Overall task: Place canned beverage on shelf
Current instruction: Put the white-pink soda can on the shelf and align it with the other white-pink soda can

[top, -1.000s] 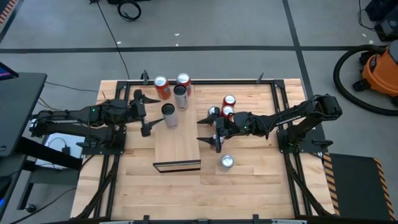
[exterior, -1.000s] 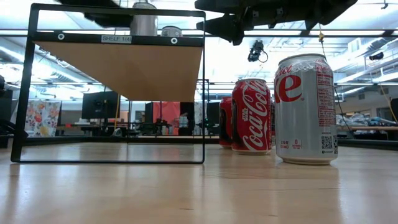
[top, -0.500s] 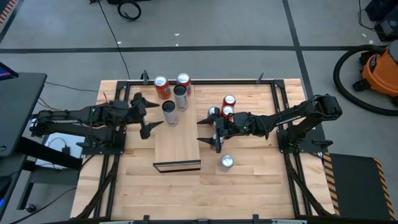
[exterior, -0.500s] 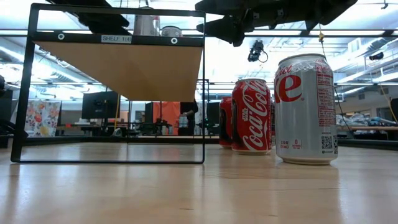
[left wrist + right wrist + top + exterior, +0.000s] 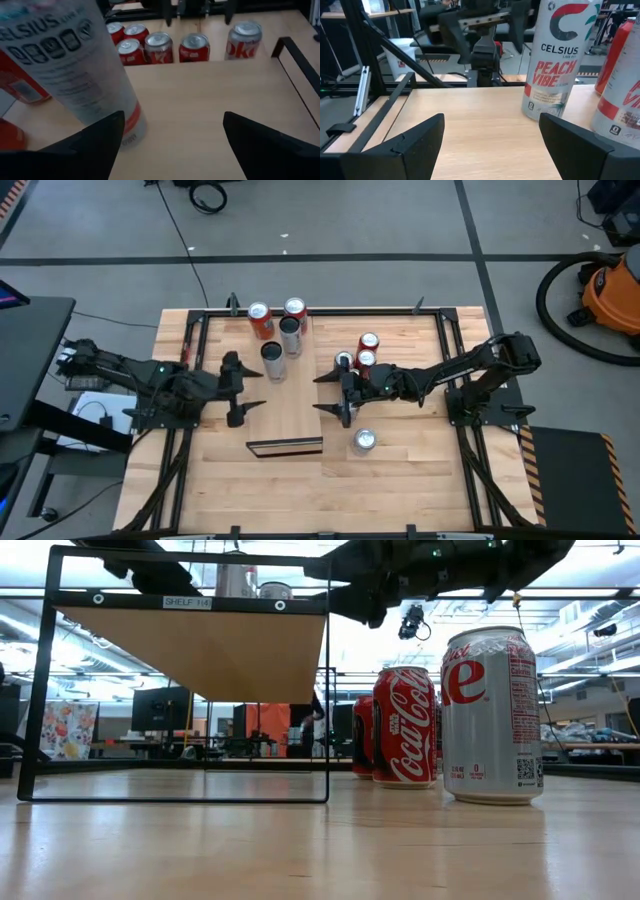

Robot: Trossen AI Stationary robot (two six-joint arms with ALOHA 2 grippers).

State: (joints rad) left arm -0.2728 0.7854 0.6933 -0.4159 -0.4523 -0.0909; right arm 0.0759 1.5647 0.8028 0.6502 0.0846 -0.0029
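Observation:
The shelf [image 5: 290,410] is a pale wood board on a black frame at the table's middle. A slim white Celsius can [image 5: 271,362] stands upright on its far end, large in the left wrist view [image 5: 75,65] and in the right wrist view [image 5: 555,60]. A second silver can [image 5: 290,335] stands behind it. My left gripper [image 5: 235,391] is open and empty at the shelf's left edge, nearer than the Celsius can. My right gripper [image 5: 332,394] is open and empty at the shelf's right edge, facing the left one across the board.
Two orange-red cans [image 5: 260,320] stand on the far end of the shelf. Red cola cans [image 5: 366,352] stand right of the shelf, behind my right gripper. A silver Diet Coke can [image 5: 365,441] stands on the table at the shelf's near right.
My left gripper has drawn back from the Celsius can, toward the table's near edge, staying open. The can stays upright on the shelf. My right gripper has edged slightly toward the shelf.

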